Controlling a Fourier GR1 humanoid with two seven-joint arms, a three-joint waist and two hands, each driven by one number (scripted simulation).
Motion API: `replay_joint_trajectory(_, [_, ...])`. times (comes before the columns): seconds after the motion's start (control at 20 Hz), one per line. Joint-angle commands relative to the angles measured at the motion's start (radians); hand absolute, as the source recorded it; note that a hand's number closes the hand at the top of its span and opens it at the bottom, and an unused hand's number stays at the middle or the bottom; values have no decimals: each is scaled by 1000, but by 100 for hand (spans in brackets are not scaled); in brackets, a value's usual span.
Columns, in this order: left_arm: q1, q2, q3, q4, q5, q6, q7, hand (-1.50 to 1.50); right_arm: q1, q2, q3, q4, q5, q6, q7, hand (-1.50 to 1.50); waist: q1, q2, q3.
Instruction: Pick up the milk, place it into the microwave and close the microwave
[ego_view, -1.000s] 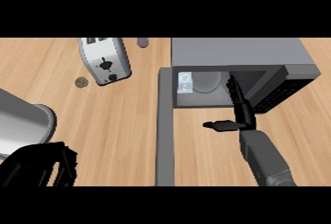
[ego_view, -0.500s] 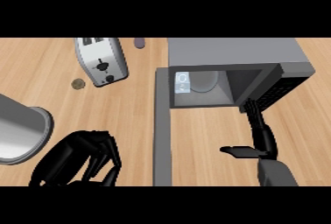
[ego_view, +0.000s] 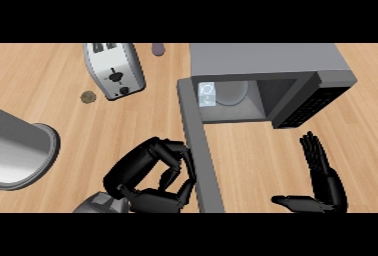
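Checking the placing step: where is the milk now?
Head view: the milk stands inside the open microwave, at its left wall, above the left hand.

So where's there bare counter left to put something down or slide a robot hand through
Bare wood lies between the toaster and the open microwave door, running down toward the left robot hand. More lies right of the door, in front of the microwave, above the right robot hand. The left edge is crowded by the metal pot; the milk sits inside the microwave.
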Motion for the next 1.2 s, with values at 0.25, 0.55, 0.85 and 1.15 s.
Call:
replay_joint_trajectory(0.25, [-66,1,-163,377,-163,216,-166,150,128,-46,31,-217,-47,119,-10,-150,-26,19,-2])
replay_joint_trajectory(0.55, [-124,1,-259,496,-71,433,-294,150,156,-62,39,-362,-126,191,49,-150,-40,23,-3])
replay_joint_trajectory(0.85, [-219,1,-390,698,87,601,-359,150,269,-81,66,-545,-176,239,117,-150,-67,25,-4])
replay_joint_trajectory(1.15, [-295,1,-504,743,245,711,-411,150,233,-135,54,-656,-283,299,246,-150,-105,36,-8])
